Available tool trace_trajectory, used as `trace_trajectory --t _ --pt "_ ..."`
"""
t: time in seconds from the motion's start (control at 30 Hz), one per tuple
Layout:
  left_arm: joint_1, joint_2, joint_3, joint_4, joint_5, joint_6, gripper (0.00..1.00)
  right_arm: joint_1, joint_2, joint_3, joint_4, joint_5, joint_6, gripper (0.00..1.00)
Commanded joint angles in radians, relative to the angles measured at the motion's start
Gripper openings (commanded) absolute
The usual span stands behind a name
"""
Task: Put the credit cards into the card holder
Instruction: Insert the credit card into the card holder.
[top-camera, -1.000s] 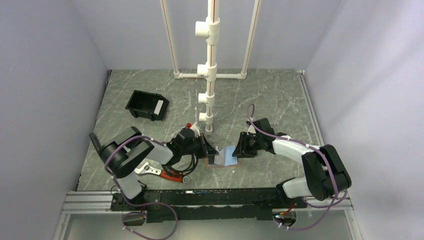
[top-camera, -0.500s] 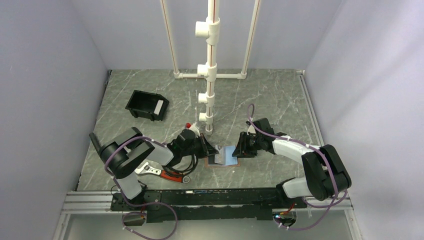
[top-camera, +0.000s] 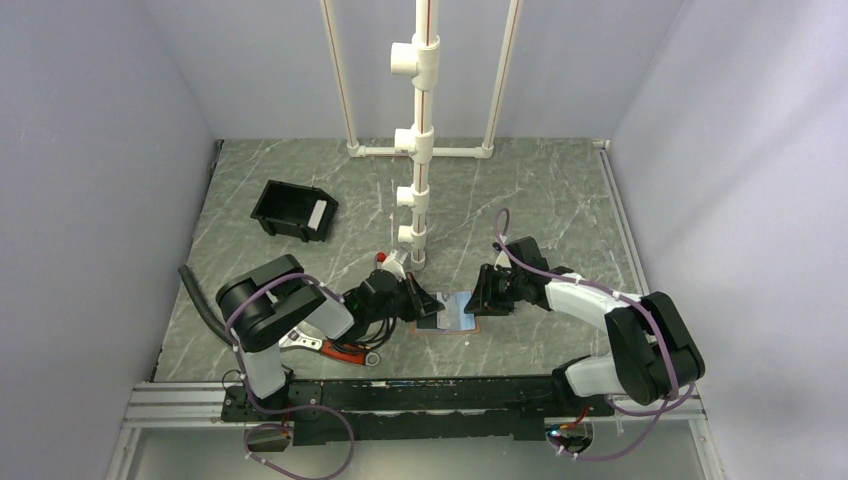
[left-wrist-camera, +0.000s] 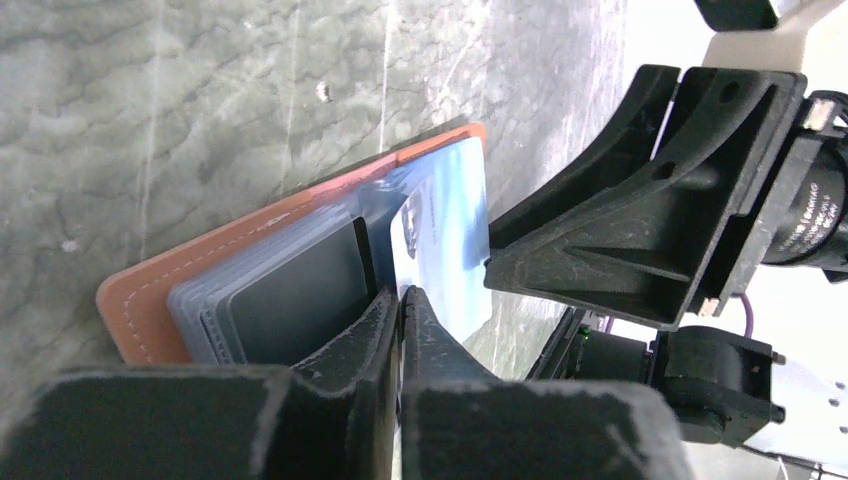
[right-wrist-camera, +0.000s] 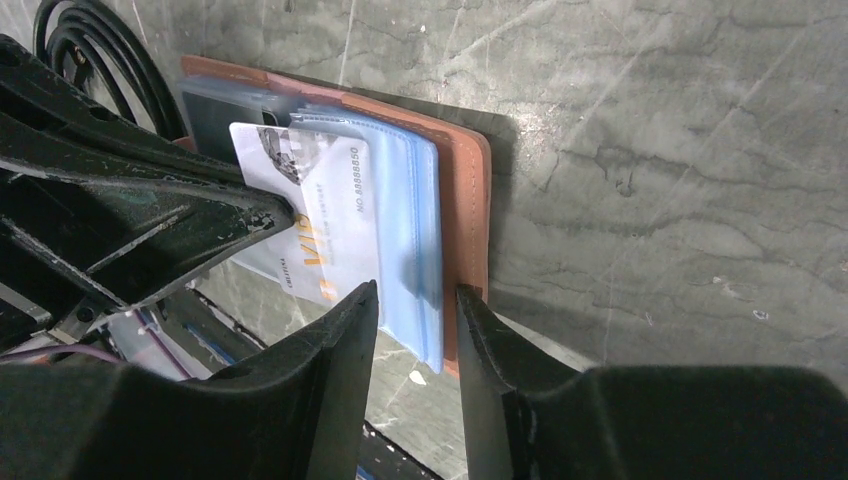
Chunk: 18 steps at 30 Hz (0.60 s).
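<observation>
Right wrist view: left gripper (right-wrist-camera: 285, 215) pinches a credit card (right-wrist-camera: 325, 225) over the card holder (right-wrist-camera: 466, 200); right gripper (right-wrist-camera: 415, 293) stands half open. Next, the card likely needs sliding in.

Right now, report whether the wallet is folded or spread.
Spread. The wallet lies flat, its dark grey and light blue inner halves both showing, a pale card over the blue one.

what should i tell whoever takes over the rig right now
left claw: shut on a white card, held over the wallet's blue half.
right claw: open, astride that half's edge; contact unclear.
wallet lies spread on the table.
done: one card is at the wallet, not clearly pocketed.
left: slide it in; a pale card sits in the bin.
</observation>
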Motion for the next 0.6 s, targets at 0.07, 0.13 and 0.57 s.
trace_trajectory --t 0.07,0.13,0.57 --pt "-0.036 -0.106 0.03 -0.305 -0.096 0.037 0.28 0.026 -0.011 -0.031 -0.046 0.08 -0.001 0.38" --pt "-0.044 -0.148 0.04 -0.406 -0.118 0.029 0.42 0.026 -0.016 -0.029 -0.056 0.092 -0.003 0.38" --pt "-0.121 -0.28 0.13 -0.761 -0.228 0.063 0.56 0.026 -0.011 -0.024 -0.053 0.084 -0.014 0.37"
